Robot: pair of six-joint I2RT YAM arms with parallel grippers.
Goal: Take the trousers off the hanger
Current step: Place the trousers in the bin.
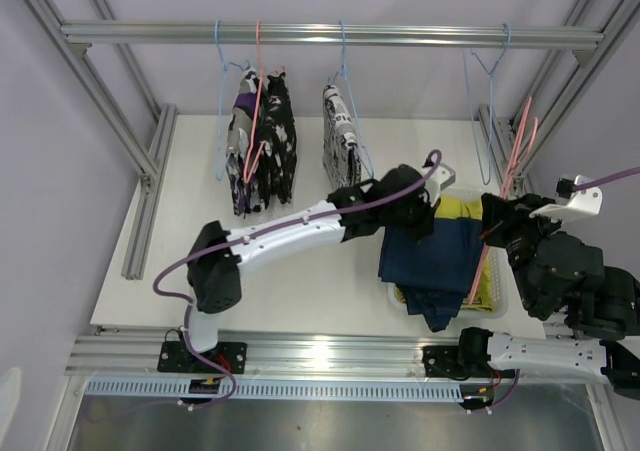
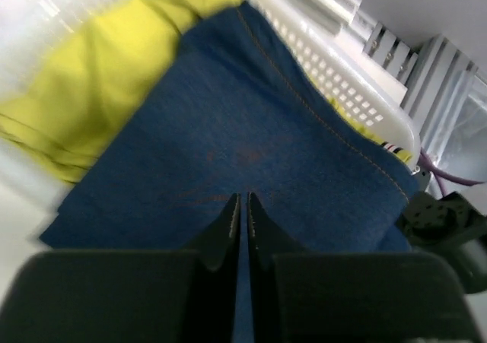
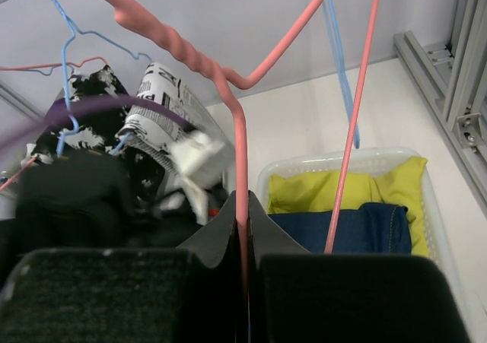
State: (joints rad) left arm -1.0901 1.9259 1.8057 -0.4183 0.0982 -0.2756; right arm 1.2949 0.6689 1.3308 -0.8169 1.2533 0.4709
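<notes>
The navy blue trousers [image 1: 435, 266] [image 2: 251, 115] lie folded over the yellow-green trousers [image 1: 458, 209] [image 2: 114, 69] in the white basket [image 2: 342, 92]. My left gripper [image 2: 243, 198] [image 1: 425, 206] hovers right over the navy cloth. Its jaws stand together with only a thin slit between them, and the cloth beyond the tips looks flat. My right gripper [image 3: 243, 198] [image 1: 492, 233] is shut on the wire of a bare pink hanger [image 3: 236, 122] [image 1: 515, 161] beside the basket. Patterned trousers [image 1: 262, 141] [image 1: 340, 136] hang on hangers at the back.
A metal rail [image 1: 330, 34] spans the back and carries an empty blue hanger [image 1: 488, 101] at the right. Aluminium frame posts [image 1: 600, 31] stand at both sides. The left arm's link [image 1: 290, 229] stretches across the middle of the white table.
</notes>
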